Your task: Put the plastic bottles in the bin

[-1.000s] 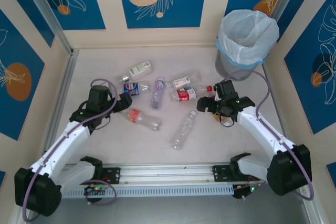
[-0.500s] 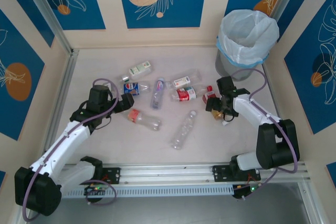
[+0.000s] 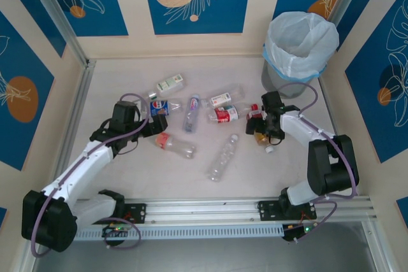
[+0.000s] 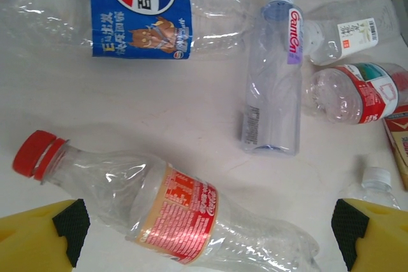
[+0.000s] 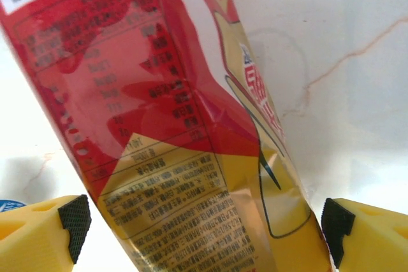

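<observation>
The right gripper [image 5: 204,230] stands with its jaws apart, straddling a red-and-gold labelled bottle [image 5: 191,132] that lies on the table [image 3: 178,183] between its 2 fingers. Narrow gaps show at both pads, so I judge it not yet pinched. The step in hand looks like the grasp of this bottle. The next move calls for closing squarely on the crushed body, which may flex or slip. It then needs lifting and carrying to the bin [image 3: 275,83], which stands beyond this gripper and slightly to its right, near but apart. The left gripper [image 4: 209,234] is also spread wide and holds nothing, with a red-capped bottle [image 4: 159,211] lying crosswise on the table below and ahead of its fingers. Ahead of it lie a blue-labelled bottle [image 4: 140,11] and a clear blue-capped bottle [image 4: 271,87].
</observation>
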You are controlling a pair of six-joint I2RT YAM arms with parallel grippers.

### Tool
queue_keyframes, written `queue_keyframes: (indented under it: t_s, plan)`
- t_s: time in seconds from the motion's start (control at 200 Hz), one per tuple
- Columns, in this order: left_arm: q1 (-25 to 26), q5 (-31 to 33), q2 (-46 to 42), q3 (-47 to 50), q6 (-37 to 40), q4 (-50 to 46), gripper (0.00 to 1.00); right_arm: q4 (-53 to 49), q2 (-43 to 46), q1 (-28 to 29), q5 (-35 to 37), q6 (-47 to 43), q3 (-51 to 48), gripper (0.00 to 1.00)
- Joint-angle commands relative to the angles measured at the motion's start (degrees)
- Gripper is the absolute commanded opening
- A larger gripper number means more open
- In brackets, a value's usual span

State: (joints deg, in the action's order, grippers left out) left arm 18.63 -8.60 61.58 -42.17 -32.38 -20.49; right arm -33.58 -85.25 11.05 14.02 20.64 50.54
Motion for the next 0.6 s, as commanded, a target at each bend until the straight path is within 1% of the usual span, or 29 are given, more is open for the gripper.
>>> queue_keyframes:
  t_s: [0.0,0.06,0.15,0.25,0.36,0.395,0.435,0.545,0.595]
  plan:
    - [0.77,-2.37,0.47,-1.93,1.36,0.74,0.99,0.78,-1.28,0.53,-3.23,-0.48,0.41,0.94]
    - [0.73,-1.65,0.38,-1.95,1.49,0.49,0.99,0.62,-1.73,0.72,-2.69,0.03,0.6,0.93]
    - [0.76,-1.16,0.47,-1.77,1.4,0.52,0.99,0.81,-2.65,0.6,-3.78,0.39,0.81,0.9]
    - [0.72,-0.9,0.47,-1.53,1.03,0.35,0.99,-0.16,-4.15,0.7,-4.83,0.58,1.82,0.83]
    - [0.7,-0.47,0.31,-1.09,0.83,0.12,0.99,-1.02,-5.07,0.75,-4.32,0.87,2.41,0.78]
    - [0.7,-0.33,0.21,-0.92,0.76,0.11,0.99,-1.29,-5.28,0.77,-4.11,1.04,2.61,0.75]
    - [0.72,-0.2,0.07,-0.81,0.75,0.04,0.99,-1.63,-5.53,0.82,-3.6,1.23,2.8,0.75]
    - [0.71,0.36,-0.23,-0.8,0.81,-0.38,0.99,-1.05,-4.02,1.89,-2.26,1.6,2.14,0.69]
    - [0.7,0.73,-0.25,-0.74,0.83,-0.51,0.99,-0.38,-2.54,2.5,-2.18,1.68,1.46,0.65]
